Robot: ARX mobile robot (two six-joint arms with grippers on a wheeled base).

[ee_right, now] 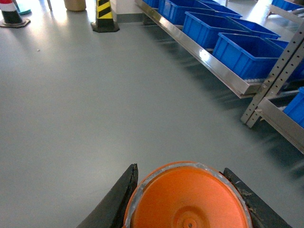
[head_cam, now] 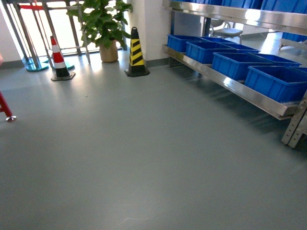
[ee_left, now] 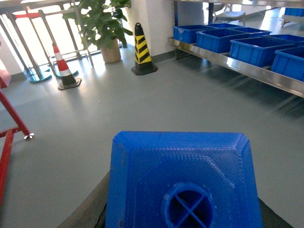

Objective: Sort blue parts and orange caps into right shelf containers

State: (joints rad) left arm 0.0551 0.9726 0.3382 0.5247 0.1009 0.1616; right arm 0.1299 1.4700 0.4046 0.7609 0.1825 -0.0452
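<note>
grey floor, blue crates in a row on steel shelf right; two cones and plant at back

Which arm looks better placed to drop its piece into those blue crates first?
Probably right: the shelf with blue crates lies on that side, and the right claw already holds an orange cap.

My left fingers clamp a blue part (round crossed hole up); my right clamp an orange cap; blue crates line the shelf.
</note>
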